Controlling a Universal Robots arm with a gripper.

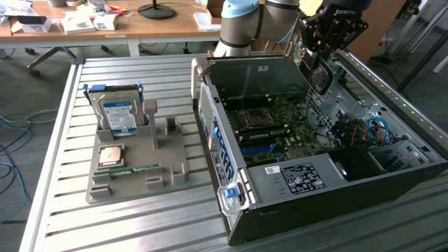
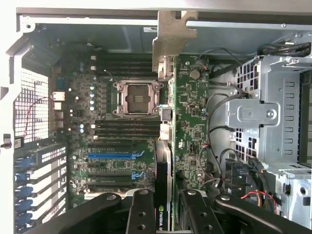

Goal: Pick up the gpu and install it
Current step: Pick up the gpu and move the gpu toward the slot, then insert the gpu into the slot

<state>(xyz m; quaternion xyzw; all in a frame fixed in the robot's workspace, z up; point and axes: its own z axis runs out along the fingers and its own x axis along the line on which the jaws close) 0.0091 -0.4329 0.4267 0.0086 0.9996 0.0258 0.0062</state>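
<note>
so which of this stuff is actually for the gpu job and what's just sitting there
In the job: gpu, gripper holding it, open computer case, motherboard.
Lying about: hard drive, processor chip, memory stick, grey holder tray.

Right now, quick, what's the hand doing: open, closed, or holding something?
Hand: closed, holding the gpu.

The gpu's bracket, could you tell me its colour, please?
Silver; the gpu's bracket shows best in the wrist view.
</note>
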